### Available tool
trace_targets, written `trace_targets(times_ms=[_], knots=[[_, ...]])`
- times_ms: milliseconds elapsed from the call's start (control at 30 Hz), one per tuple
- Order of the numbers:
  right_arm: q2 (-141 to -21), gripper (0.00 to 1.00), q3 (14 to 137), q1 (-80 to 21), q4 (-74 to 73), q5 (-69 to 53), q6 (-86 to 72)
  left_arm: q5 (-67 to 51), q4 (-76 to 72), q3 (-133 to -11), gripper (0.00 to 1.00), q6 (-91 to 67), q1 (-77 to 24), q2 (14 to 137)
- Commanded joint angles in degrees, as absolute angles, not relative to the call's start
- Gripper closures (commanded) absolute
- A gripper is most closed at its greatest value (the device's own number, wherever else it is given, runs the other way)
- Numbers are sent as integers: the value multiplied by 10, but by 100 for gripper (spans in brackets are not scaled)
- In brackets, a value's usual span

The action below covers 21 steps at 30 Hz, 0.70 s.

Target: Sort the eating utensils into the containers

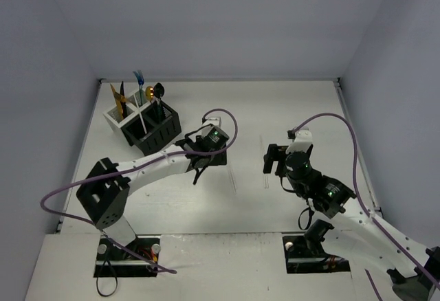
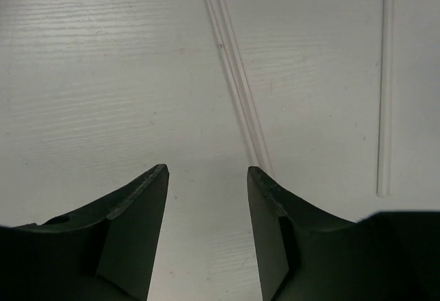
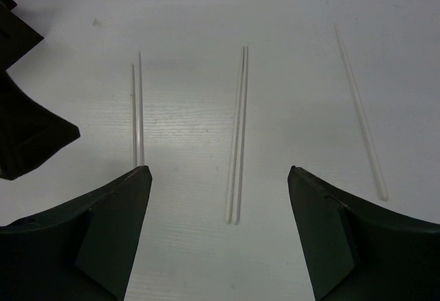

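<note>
Hanging low with its jaws partly open, the left gripper (image 2: 207, 170) holds nothing. Two clear sticks (image 2: 237, 74) lie flat on the table (image 1: 275, 108) just past its fingers. The right gripper (image 3: 218, 170) is wide open and empty too, with a middle pair (image 3: 237, 136) of sticks lying under the gap. Gold, blue and black utensils (image 1: 139, 81) stand in the bins (image 1: 161, 132), far left.

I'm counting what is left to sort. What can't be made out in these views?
- Top view: the utensils in the containers are too small to tell fork from spoon; bin walls hide their lower parts.
- Left wrist: the clear stick pair goes behind a finger at its near end; the other pair runs off the top edge.
</note>
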<state>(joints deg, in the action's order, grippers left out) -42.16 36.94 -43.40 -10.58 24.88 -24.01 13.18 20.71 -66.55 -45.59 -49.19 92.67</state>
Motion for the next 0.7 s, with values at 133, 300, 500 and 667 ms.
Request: trace_targets(times_ms=[133, 300, 500, 667], knots=[[-401, 22, 368, -429, -84, 266, -255, 104, 217, -755, 54, -491, -491, 1024], [-400, 22, 364, -429, -84, 259, -256, 103, 214, -771, 55, -498, -491, 1060], [-400, 22, 359, -429, -84, 254, -256, 113, 214, -764, 59, -504, -491, 1066], [-399, 22, 354, -429, -85, 252, -259, 110, 205, -764, 61, -505, -491, 1073]])
